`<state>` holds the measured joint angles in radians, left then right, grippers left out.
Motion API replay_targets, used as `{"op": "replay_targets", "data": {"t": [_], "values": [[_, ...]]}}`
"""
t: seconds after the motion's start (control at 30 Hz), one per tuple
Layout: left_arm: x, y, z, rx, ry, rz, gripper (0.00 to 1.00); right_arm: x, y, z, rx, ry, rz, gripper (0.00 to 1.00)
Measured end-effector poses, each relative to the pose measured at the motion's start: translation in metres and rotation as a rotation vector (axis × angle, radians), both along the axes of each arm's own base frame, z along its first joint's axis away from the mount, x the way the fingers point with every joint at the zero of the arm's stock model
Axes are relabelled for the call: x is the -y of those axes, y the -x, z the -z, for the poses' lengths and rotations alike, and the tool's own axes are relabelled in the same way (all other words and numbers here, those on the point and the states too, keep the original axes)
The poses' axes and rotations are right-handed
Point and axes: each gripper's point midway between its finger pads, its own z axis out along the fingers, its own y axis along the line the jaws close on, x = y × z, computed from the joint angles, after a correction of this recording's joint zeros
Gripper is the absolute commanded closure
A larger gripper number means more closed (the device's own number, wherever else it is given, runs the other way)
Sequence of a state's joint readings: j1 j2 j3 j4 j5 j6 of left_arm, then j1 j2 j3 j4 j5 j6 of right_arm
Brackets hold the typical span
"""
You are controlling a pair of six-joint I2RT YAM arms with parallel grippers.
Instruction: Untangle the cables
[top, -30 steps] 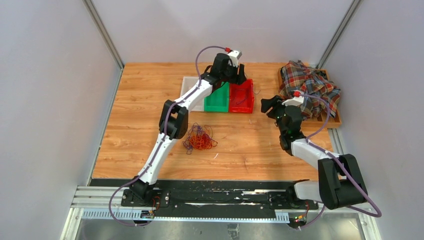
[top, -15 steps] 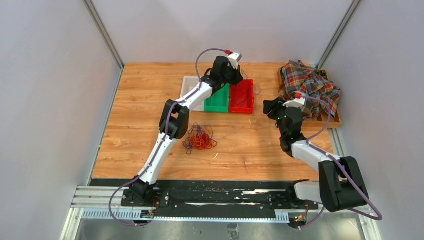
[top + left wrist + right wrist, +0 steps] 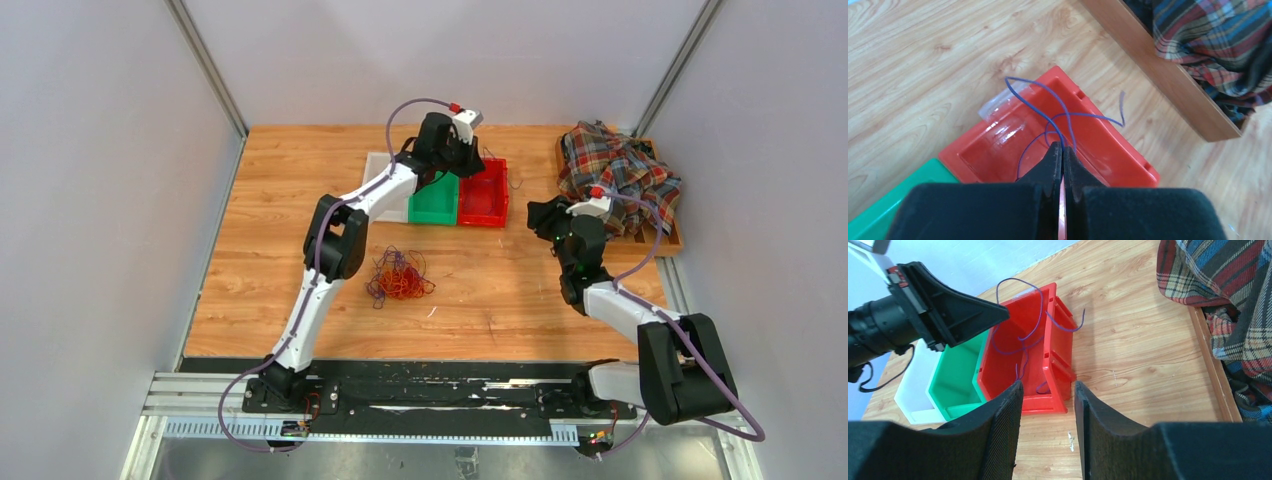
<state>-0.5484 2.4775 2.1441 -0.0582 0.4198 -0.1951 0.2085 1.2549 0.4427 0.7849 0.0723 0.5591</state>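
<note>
The cables (image 3: 400, 277) lie as a red, orange and purple bunch on the table, just right of the left arm's elbow. One loose purple cable (image 3: 1068, 115) (image 3: 1038, 315) lies looped in the red bin (image 3: 482, 195) (image 3: 1128, 160), with an end hanging over the rim. My left gripper (image 3: 470, 160) (image 3: 1063, 148) hovers over that bin with its jaws pressed together. In the right wrist view its tip (image 3: 1007, 315) meets the cable. My right gripper (image 3: 535, 212) (image 3: 1048, 387) hangs open over bare table to the right of the bin, holding nothing.
A green bin (image 3: 432, 205) and a white tray (image 3: 908, 400) adjoin the red bin on its left. A plaid cloth (image 3: 620, 175) is heaped on a wooden tray (image 3: 670, 243) at the back right, close behind my right gripper.
My left gripper has shut and drawn back a little towards my base over the bins. My right gripper's jaws have narrowed; that arm has barely shifted.
</note>
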Motion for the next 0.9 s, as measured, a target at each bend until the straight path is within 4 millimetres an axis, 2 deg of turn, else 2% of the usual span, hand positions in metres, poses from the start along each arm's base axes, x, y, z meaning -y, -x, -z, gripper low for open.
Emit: {"op": "replay_targets", "data": {"t": [0.13,0.23,0.47,0.57,0.6,0.77,0.9], "values": [[-0.003,0.012,-0.012,0.004,-0.005,0.024,0.99,0.000,0.001,0.003,-0.008,-0.003,0.000,0.58],[-0.005,0.017,-0.012,0.026,-0.051,0.041,0.99,0.000,0.001,0.005,-0.013,-0.003,0.000,0.58],[0.001,0.039,0.022,0.075,-0.250,0.083,0.99,0.000,0.000,0.008,-0.021,-0.002,0.001,0.58],[0.006,0.046,0.030,0.114,-0.320,0.100,1.00,0.001,0.000,0.009,-0.024,-0.001,0.008,0.50],[0.008,0.047,0.033,0.125,-0.337,0.104,0.94,0.001,0.000,0.011,-0.029,-0.001,0.009,0.48],[0.006,0.049,0.057,0.141,-0.422,0.118,0.53,0.000,-0.005,0.023,-0.077,0.005,0.012,0.42],[0.002,0.047,0.059,0.147,-0.453,0.122,0.37,0.000,-0.009,0.023,-0.091,0.007,0.014,0.39]]}}
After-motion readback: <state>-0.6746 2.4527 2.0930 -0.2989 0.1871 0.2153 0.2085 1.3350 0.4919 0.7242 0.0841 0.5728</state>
